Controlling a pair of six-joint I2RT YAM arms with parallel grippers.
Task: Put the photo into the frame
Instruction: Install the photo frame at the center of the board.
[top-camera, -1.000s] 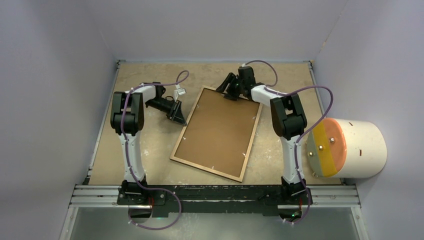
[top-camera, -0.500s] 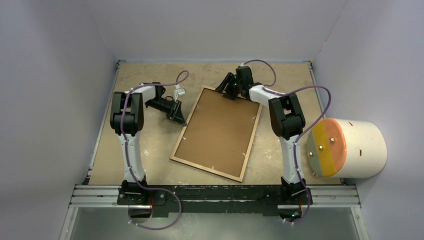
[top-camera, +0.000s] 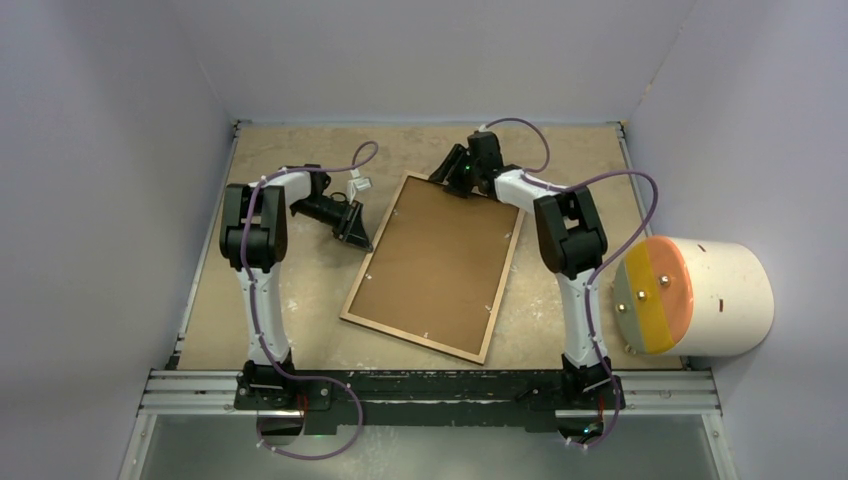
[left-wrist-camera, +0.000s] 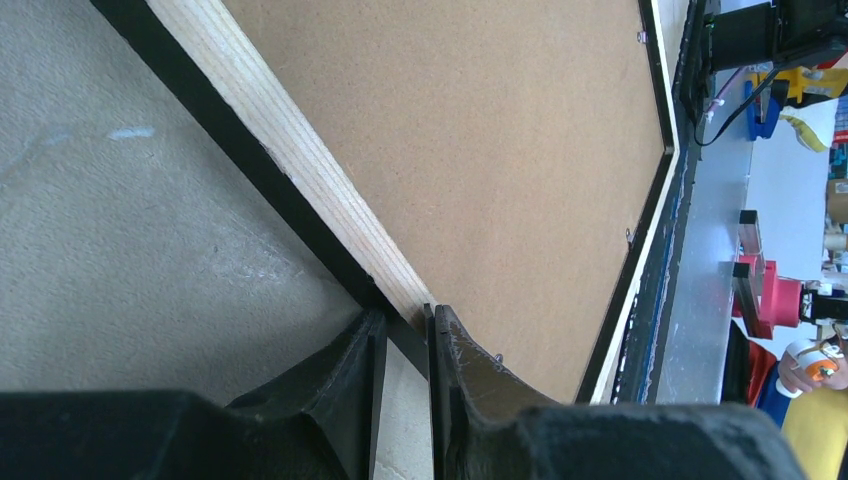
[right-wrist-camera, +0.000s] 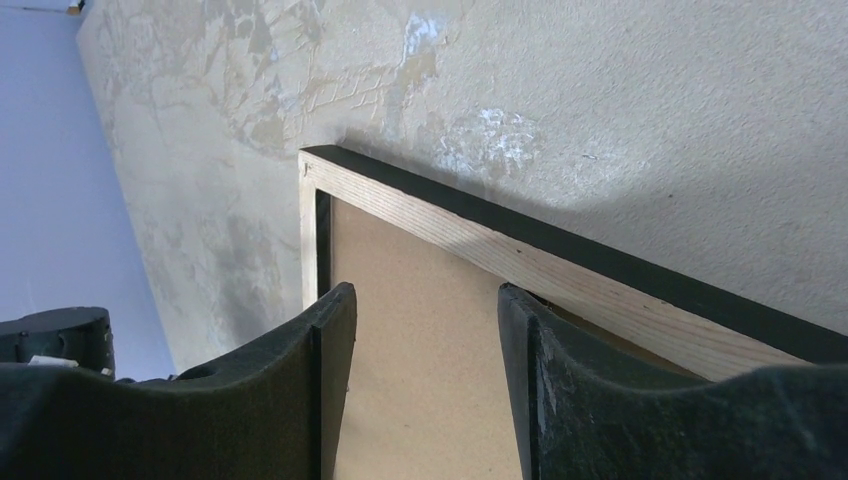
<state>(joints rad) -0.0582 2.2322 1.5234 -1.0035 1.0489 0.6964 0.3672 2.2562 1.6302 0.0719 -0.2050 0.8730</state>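
Rectangular frame shows pale wood rim, matte brown board.

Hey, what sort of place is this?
Likely a robotics lab test cell: left arm and right arm bolted to a rail, a scuffed table boxed by plain walls, a frame lying back-up.

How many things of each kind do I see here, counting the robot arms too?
White-and-black robot arms: 2
Rectangular light-wood-rimmed picture frame: 1
Flat brown backing board: 1
White cylinder with orange, yellow and grey face: 1
Total: 5
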